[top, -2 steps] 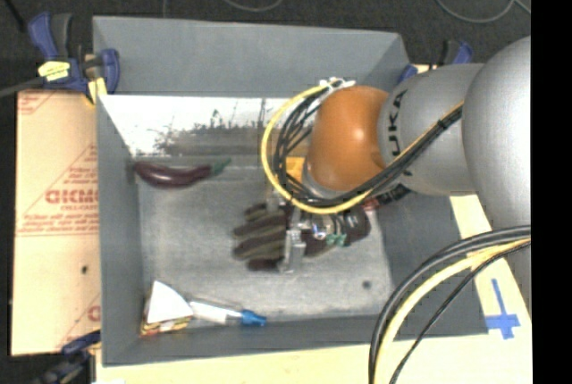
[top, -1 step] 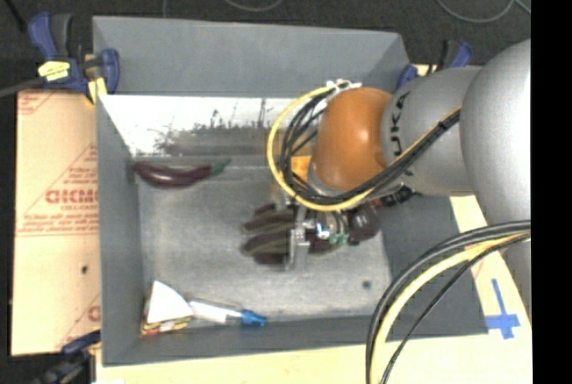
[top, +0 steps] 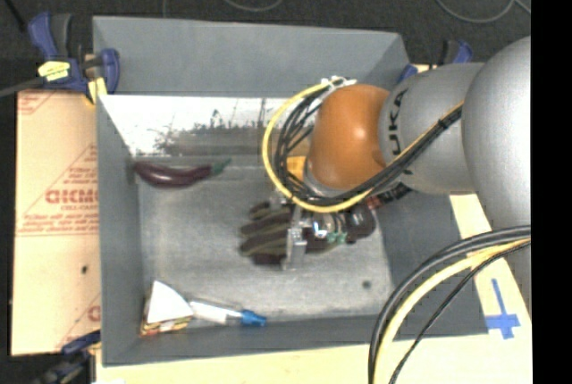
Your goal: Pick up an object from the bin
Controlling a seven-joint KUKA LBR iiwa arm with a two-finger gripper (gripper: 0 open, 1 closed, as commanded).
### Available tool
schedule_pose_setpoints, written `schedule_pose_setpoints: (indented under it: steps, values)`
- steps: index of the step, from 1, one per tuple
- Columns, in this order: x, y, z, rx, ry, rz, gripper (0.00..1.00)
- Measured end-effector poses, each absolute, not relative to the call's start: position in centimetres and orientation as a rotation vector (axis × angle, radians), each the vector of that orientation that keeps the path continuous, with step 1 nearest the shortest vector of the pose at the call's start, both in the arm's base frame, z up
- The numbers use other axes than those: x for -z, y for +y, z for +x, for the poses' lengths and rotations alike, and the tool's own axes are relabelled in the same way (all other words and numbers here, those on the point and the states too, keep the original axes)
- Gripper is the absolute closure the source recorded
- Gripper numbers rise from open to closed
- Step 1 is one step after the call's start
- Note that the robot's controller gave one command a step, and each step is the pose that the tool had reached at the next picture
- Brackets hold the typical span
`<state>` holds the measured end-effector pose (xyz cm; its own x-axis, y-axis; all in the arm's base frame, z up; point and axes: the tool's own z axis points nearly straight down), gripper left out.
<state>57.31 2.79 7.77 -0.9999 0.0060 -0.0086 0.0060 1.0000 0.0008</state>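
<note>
My gripper [top: 293,248] is low in the middle of the bin, under the orange dome of the wrist. It sits at the right edge of a dark brown ridged thing [top: 262,233], perhaps a glove, that lies on the bin floor. The wrist hides the right part of that thing. I cannot tell whether anything is held.
A dark purple toy eggplant [top: 174,173] lies near the back left wall. In the front left corner a white folded paper piece [top: 166,304] lies beside a white pen with a blue cap [top: 225,313]. The arm and its cables cover the bin's right side.
</note>
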Motion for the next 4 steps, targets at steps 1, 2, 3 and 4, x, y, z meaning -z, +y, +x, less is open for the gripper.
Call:
schedule_pose_setpoints:
  steps: [1, 2, 3, 4]
  values:
    - [-6.86, 1.70, 57.96, -0.009, 3.128, 0.060, 1.00]
    - [-6.86, 1.70, 57.96, -0.009, 3.128, 0.060, 1.00]
    - [-6.93, 1.71, 57.98, -0.009, 3.127, 0.061, 1.00]
    - [-7.37, 1.71, 57.89, -0.010, 3.128, 0.062, 1.00]
